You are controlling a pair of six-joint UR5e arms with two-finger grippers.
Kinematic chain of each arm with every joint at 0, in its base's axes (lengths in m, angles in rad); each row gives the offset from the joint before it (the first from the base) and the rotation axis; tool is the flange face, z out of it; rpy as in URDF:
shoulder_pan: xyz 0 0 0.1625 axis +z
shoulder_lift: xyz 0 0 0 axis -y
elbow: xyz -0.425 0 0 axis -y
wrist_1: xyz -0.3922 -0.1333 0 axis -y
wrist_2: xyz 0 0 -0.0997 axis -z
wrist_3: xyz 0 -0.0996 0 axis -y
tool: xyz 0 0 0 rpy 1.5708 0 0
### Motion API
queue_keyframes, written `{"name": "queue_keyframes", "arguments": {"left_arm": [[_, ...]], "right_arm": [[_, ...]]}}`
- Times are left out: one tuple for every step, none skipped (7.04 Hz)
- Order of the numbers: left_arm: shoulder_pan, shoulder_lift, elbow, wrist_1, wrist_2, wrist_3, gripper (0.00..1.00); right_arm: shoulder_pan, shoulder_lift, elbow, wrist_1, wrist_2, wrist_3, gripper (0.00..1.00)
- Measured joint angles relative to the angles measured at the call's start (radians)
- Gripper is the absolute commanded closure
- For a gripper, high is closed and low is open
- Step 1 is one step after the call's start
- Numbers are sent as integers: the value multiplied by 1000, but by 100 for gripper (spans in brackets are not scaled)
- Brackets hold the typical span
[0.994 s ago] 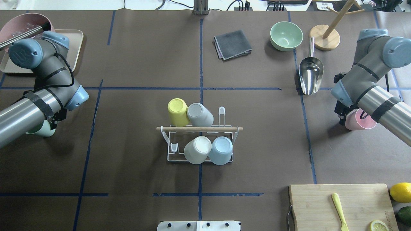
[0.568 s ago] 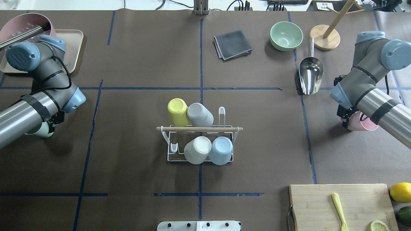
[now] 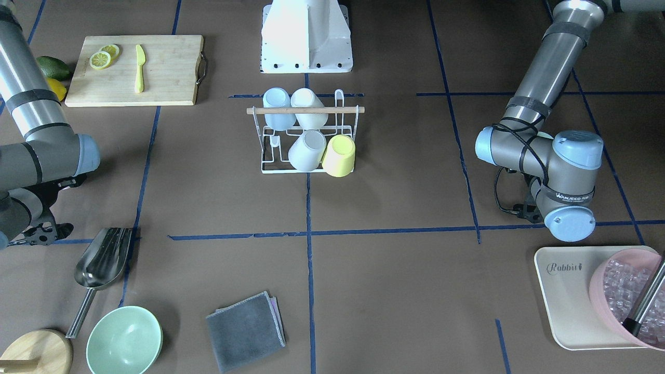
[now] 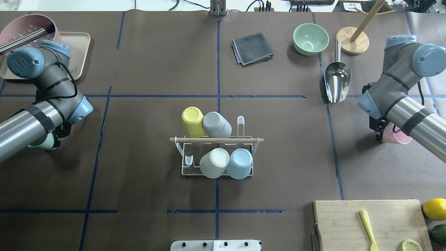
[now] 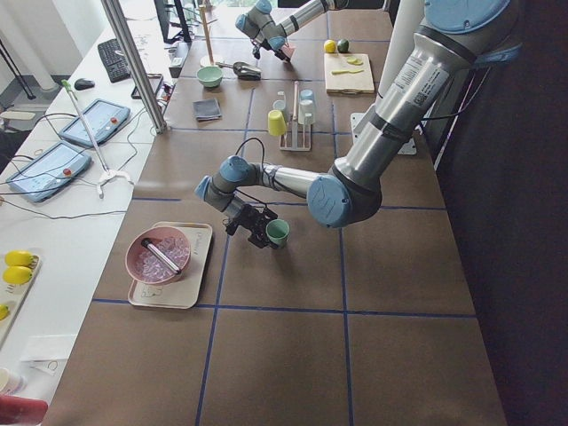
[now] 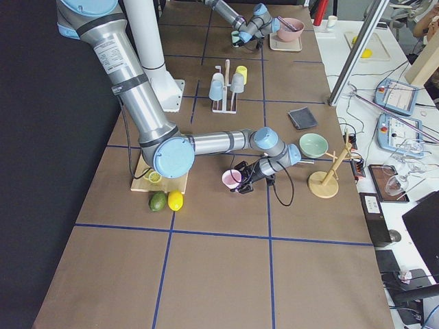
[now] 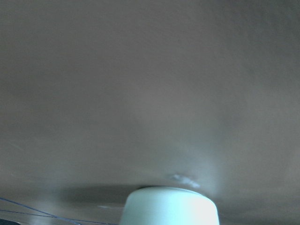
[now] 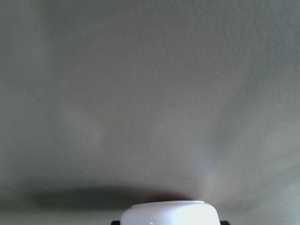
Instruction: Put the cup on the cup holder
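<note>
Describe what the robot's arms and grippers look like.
The left arm and right arm: silver tubes, dark grey joints, light blue round caps, black straps. A black cable loops round the left wrist, which bears small white lettering. The left gripper and right gripper are black.

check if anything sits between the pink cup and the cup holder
Nothing visible does: only bare table lies between the pink cup in the right gripper and the cup holder; the scoop lies farther back, off that line.

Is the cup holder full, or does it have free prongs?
Not full. The cup holder carries a yellow cup, grey cup, white cup and blue cup, all upturned; two prongs at opposite corners stand bare.
</note>
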Motion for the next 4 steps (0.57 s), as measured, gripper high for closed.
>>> {"name": "queue_keyframes", "arguments": {"left_arm": [[0, 0, -6, 27, -11, 0, 93], [-4, -3, -20, 61, -21, -1, 93], [-15, -5, -59, 94, -24, -1, 93], [-31, -4, -133, 114, -23, -1, 93]], "right_arm": [[16, 9, 12, -2, -14, -1, 100], [46, 17, 42, -5, -24, -1, 100], [84, 20, 89, -7, -31, -1, 100], [131, 20, 143, -6, -30, 0, 100]]}}
